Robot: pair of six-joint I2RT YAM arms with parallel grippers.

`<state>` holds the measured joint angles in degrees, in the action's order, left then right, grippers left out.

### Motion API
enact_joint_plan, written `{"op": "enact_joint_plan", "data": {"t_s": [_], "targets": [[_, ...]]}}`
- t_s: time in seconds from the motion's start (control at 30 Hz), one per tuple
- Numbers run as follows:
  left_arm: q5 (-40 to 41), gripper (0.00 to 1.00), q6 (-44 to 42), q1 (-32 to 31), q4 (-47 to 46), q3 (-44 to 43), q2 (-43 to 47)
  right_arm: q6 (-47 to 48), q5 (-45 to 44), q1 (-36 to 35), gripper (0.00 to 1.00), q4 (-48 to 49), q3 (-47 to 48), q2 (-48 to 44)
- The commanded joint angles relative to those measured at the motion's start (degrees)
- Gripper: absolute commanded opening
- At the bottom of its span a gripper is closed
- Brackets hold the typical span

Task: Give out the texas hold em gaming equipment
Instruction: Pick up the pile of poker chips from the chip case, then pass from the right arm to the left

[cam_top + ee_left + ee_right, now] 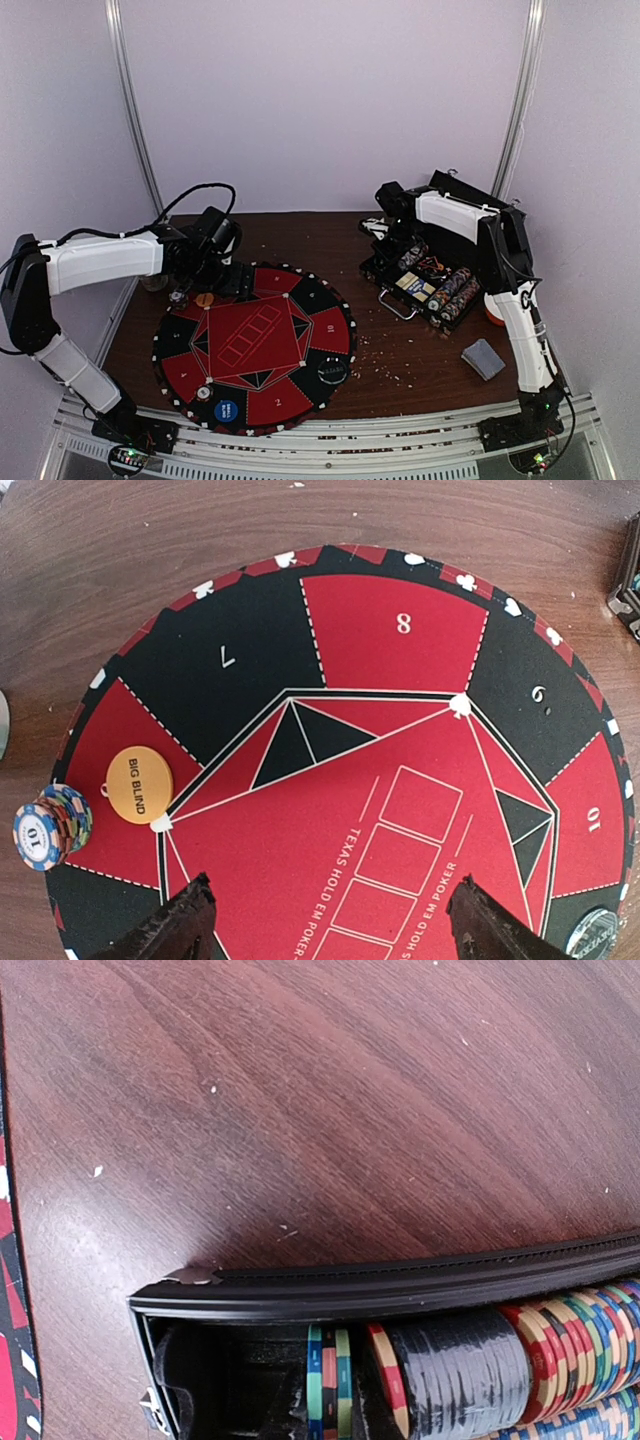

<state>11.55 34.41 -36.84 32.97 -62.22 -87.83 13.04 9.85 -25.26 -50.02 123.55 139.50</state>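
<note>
The yellow disc (pixel 139 784) at the left edge of the mat (pixel 380 730) reads "BIG BLIND". Just beside it, the top chip of the chip stack (pixel 45 827) shows "10". The mat's outer fields carry white numbers 7, 8, 9 and 10, and a 2 in the top view. Its red centre bears "TEXAS HOLD EM POKER" twice. Lettering on the black disc (pixel 600 932) is too small to read.

The top view looks down from high behind the near edge onto the whole table (pixel 400 370), with the mat (pixel 255 345) toward 8 o'clock and the case (pixel 430 280) toward the right. The left wrist view hangs close over that mat (pixel 400 780), looking steeply down. The right wrist view sits very near the case (pixel 400 1285) rim, with the mat's edge at 9 o'clock.
</note>
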Motion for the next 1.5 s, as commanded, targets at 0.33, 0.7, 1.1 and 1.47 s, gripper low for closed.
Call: {"op": "enact_joint_plan", "data": {"t_s": [0.33, 0.7, 1.1, 1.47], "targets": [[-5.73, 0.79, -30.01, -2.67, -21.53, 0.86, 13.81, -18.85, 21.8, -0.47, 0.0, -1.85, -2.99, -18.31], [-2.97, 0.98, -61.2, -18.09, -25.93, -3.58, 5.15, -23.35, 35.9, -12.35, 0.0, -1.63, -10.33, -23.14], [-0.13, 0.72, -62.41, -18.14, -25.13, -8.4, -3.44, -28.33, 41.26, -16.66, 0.0, 5.36, -12.89, -22.38], [0.54, 0.14, -61.26, -18.14, -24.79, -9.39, -4.01, -27.83, 41.4, -16.67, 0.0, 5.38, -12.63, -21.7]]}}
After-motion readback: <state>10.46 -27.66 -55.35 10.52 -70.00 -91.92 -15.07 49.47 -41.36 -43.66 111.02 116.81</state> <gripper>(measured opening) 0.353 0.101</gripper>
